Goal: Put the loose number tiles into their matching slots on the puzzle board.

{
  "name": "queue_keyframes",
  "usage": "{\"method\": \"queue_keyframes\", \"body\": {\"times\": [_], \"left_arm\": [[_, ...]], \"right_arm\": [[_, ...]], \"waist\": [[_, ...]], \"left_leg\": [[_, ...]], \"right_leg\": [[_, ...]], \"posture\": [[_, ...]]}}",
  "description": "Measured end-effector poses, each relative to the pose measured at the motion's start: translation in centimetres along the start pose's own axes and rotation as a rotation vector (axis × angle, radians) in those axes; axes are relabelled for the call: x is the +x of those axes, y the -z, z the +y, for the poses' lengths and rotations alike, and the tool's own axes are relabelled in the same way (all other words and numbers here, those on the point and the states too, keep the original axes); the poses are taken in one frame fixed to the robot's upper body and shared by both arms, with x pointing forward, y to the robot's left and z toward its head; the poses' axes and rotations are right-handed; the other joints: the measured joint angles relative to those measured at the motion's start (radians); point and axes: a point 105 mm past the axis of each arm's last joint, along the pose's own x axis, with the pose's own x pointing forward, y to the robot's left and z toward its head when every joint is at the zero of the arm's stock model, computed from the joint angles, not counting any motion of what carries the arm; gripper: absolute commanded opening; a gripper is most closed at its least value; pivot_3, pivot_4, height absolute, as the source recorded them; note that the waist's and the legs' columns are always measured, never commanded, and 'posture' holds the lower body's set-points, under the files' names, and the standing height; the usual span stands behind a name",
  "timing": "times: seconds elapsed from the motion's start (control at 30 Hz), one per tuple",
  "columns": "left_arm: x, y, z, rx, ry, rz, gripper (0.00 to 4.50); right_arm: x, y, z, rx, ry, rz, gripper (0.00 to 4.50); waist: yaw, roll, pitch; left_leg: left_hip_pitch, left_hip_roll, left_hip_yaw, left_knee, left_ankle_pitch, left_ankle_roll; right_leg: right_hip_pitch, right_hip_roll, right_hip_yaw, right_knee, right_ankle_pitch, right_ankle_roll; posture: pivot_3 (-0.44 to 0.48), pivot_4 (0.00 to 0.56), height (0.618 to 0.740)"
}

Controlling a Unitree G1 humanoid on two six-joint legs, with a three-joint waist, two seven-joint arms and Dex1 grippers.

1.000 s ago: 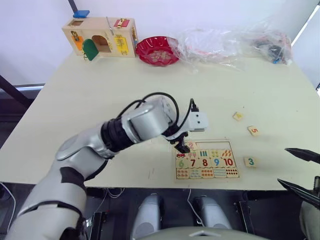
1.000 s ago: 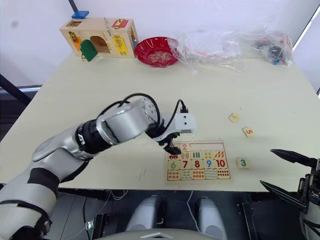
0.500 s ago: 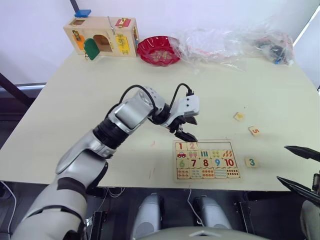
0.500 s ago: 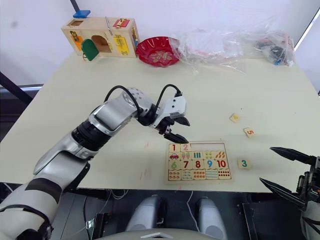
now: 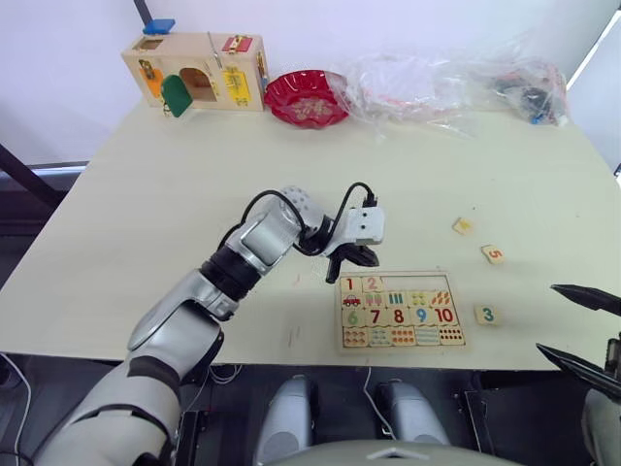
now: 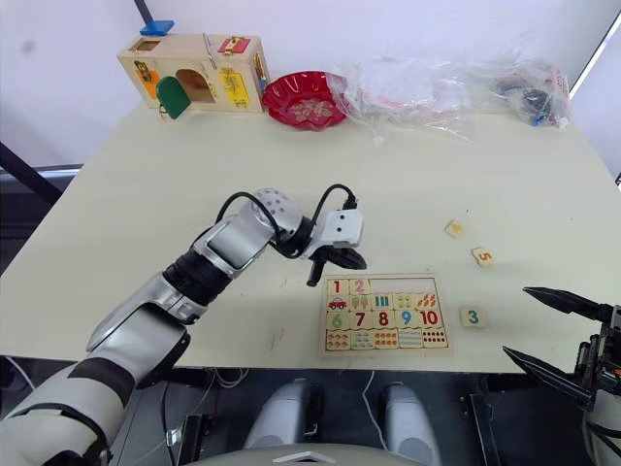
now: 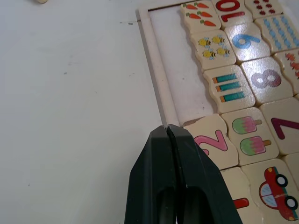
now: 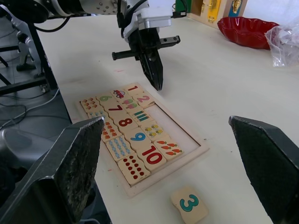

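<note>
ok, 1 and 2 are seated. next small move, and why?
Probably bring the open right end effector toward the 3 tile: it lies loose just off the puzzle board, nearest that arm, and the top-row slots beyond 2 are empty.

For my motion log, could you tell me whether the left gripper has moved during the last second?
Yes. The left gripper has shifted a little and sits at the puzzle board's far edge, by the 1 and 2 tiles.

The puzzle board (image 7: 156,79) is pale wood with a smooth, slightly shiny finish. The table (image 5: 194,194) looks matt and smooth. The left gripper (image 7: 168,135) has black fingers of matt plastic.
</note>
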Motion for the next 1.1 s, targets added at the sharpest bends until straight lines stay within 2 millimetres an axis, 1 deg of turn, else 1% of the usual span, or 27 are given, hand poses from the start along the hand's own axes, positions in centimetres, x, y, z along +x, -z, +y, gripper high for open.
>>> {"method": "queue_keyframes", "body": {"times": [0.07, 0.33, 0.93, 1.03, 1.1], "left_arm": [[0.2, 0.4, -0.3, 0.005, 0.004, 0.009, 0.04], [0.4, 0.8, -0.4, 0.032, 0.003, 0.031, 0.04], [0.4, 0.9, -0.8, 0.053, 0.022, 0.040, 0.04], [0.2, 0.5, -0.2, 0.034, -0.017, 0.004, 0.04], [-0.8, 0.2, 0.6, -0.005, -0.075, -0.037, 0.04]], "right_arm": [[0.0, 0.0, 0.0, 0.000, 0.000, 0.000, 4.50], [0.0, 0.0, 0.0, 0.000, 0.002, 0.000, 4.50], [0.3, 0.0, -0.3, -0.006, 0.000, -0.007, 4.50], [0.3, 0.0, -0.4, -0.009, 0.000, -0.009, 4.50], [0.5, 0.1, -0.3, -0.005, -0.007, -0.009, 4.50]], "waist": [[0.000, 0.000, 0.000], [0.000, 0.000, 0.000], [0.000, 0.000, 0.000], [0.000, 0.000, 0.000], [-0.001, 0.000, 0.000]], "left_leg": [[0.000, 0.000, 0.000, 0.000, 0.000, 0.000], [0.000, 0.000, 0.000, 0.000, 0.000, 0.000], [0.000, 0.000, 0.000, 0.000, 0.000, 0.000], [0.000, 0.000, 0.000, 0.000, 0.000, 0.000], [0.000, 0.000, 0.000, 0.000, 0.000, 0.000]], "right_leg": [[0.000, 0.000, 0.000, 0.000, 0.000, 0.000], [0.000, 0.000, 0.000, 0.000, 0.000, 0.000], [0.000, 0.000, 0.000, 0.000, 0.000, 0.000], [0.000, 0.000, 0.000, 0.000, 0.000, 0.000], [0.000, 0.000, 0.000, 0.000, 0.000, 0.000]], "posture": [[0.000, 0.150, 0.740], [0.000, 0.150, 0.740], [0.000, 0.150, 0.740], [0.000, 0.150, 0.740], [0.000, 0.150, 0.740]]}}
